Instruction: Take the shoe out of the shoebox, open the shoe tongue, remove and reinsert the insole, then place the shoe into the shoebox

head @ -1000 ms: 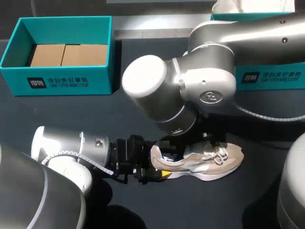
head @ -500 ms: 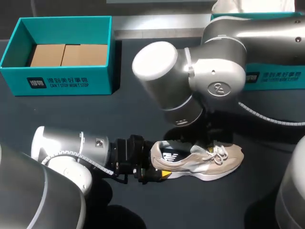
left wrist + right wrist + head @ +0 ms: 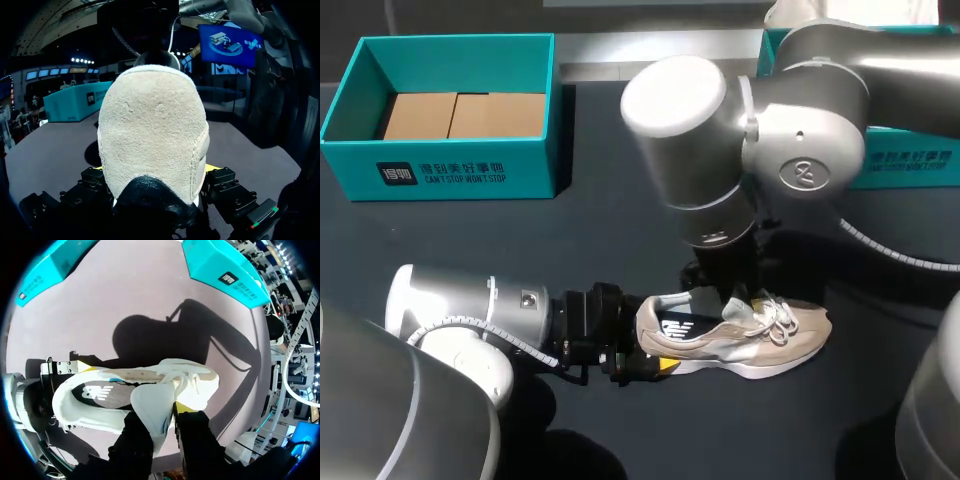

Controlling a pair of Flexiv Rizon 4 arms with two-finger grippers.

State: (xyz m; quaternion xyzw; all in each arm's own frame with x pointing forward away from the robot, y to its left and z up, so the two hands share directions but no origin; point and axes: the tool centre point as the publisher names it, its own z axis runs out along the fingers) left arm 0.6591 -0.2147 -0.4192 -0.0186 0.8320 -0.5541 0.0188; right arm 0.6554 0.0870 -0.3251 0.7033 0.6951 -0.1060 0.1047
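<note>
The shoe (image 3: 750, 338) lies on its sole at lower middle of the head view. Its long axis runs left to right, heel leftward, well apart from the teal shoebox (image 3: 450, 170) at upper left. The left gripper (image 3: 156, 175) clamps the heel from both sides. The right gripper (image 3: 167, 422), directly above, pinches the tongue (image 3: 150, 410) and is best placed to open it, probably by drawing it toward the toe.

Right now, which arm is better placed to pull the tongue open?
Right. The right hand is shut on the tongue. The left hand is shut on the heel of the shoe, so it probably best just steadies it.
</note>
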